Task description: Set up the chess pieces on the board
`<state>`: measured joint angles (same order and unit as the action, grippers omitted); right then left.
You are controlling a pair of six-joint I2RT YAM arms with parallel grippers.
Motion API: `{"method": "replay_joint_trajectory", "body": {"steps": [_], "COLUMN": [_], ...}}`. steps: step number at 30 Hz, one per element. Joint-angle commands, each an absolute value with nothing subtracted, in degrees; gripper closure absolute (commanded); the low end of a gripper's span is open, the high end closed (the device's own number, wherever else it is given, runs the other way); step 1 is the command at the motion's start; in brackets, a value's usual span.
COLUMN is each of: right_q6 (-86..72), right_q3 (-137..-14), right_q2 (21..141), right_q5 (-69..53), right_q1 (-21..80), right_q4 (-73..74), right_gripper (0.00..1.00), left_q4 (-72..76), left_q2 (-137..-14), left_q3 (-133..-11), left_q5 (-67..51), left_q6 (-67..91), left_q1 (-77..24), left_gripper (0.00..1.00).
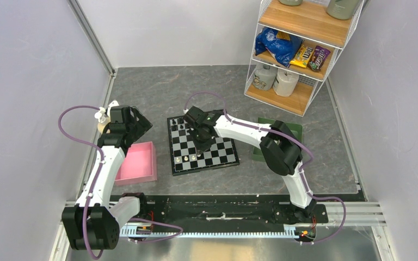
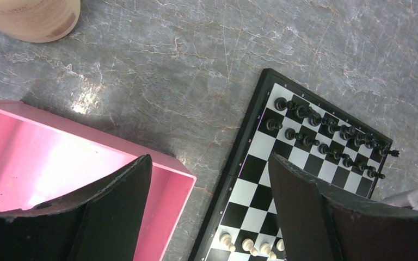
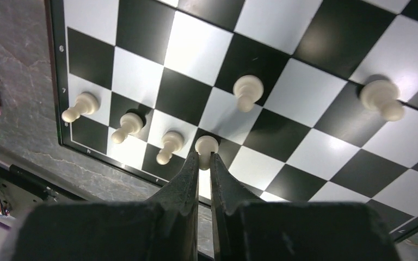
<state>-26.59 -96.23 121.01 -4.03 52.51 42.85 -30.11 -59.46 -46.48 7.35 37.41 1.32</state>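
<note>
Starting with obstructions: the right gripper (image 3: 204,159) is shut and empty, right by a cream-white pawn (image 3: 207,143). Its fingertips cover part of the rounded head, but the wide base shows. Whether the base rests on the board (image 3: 305,60) cannot be told. In the top view the right arm (image 1: 245,128) lies across the board's middle, and that pawn cannot be made out there. The same arm cuts off part of the green tray (image 1: 292,129). In the left wrist view the board's near end runs out of frame, and the black pieces (image 2: 326,133) are too small to name by type.

Task items: the board is a flat black-and-white check with a black border. It lies slightly skewed on the grey marbled desk (image 1: 158,87), between the pink tray (image 1: 137,162) and the green tray. The black pieces stand in two rows along its far edge. Near the near edge, toward the left corner, three more pawns (image 3: 126,125) stand in a line, and the pawn by the right gripper is just beside the last of them. Two further pawns (image 3: 246,89) stand farther in from that edge.

The left gripper (image 2: 209,163) is released, jaws wide with nothing between them. It hovers over the desk between the pink tray's corner and the board's left edge.
</note>
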Motion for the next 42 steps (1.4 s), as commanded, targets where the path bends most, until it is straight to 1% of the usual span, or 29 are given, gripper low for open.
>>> {"method": "replay_joint_trajectory", "body": {"steps": [1, 11, 24, 27, 32, 36, 42], "right_q6": [-28.02, -27.94, -27.31, -27.20, -27.11, -27.16, -26.82], "right_q3": [-95.26, -94.26, -94.74, -94.99, -94.96, -95.34, -96.27], "right_q2": [118.97, 117.84, 118.48, 118.74, 118.89, 119.42, 118.87], "right_q5": [-2.57, -0.36, -2.37, -2.37, -2.77, -3.15, -3.61], "right_q1": [53.26, 53.71, 53.92, 53.96, 54.12, 54.14, 54.14], "right_q4": [43.59, 44.56, 44.74, 45.23, 45.44, 45.52, 45.48], "right_gripper": [0.86, 0.86, 0.83, 0.85, 0.84, 0.81, 0.69], "left_q4": [-28.74, -28.66, -28.30, -28.22, -28.13, -27.99, -27.77], "left_q2": [-58.58, -58.91, -59.15, -59.39, -59.49, -59.55, -59.65], "left_q3": [-45.89, -45.89, -45.79, -45.73, -45.71, -45.62, -45.68], "left_q5": [7.39, 7.39, 7.06, 7.04, 6.99, 6.86, 6.76], "left_q6": [36.74, 36.65, 36.91, 36.91, 36.91, 36.93, 37.00], "left_q1": [1.60, 1.58, 1.58, 1.57, 1.58, 1.60, 1.58], "left_gripper": [0.15, 0.15, 0.15, 0.15, 0.15, 0.15, 0.15]}}
